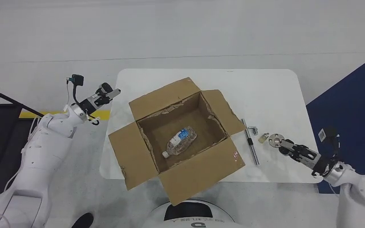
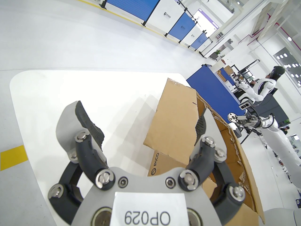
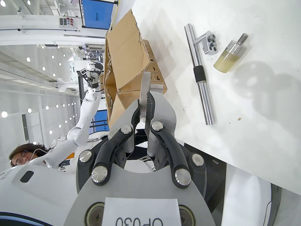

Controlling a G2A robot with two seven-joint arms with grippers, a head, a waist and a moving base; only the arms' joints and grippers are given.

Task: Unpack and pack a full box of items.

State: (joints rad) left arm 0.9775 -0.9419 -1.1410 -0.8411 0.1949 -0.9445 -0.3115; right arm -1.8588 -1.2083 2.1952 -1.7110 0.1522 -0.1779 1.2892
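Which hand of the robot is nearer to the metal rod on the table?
Right. The right hand, shut on a metal disc, is just beside the metal rod. The left hand, open, is far off on the other side of the box.

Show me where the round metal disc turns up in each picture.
Top view: the disc is to the right of the cardboard box, at the tip of the right pincer.
Left wrist view: the disc shows face-on, small, beyond the box, in the right pincer.
Right wrist view: the disc stands edge-on, clamped in the right pincer.
Shared landmark: the open cardboard box.
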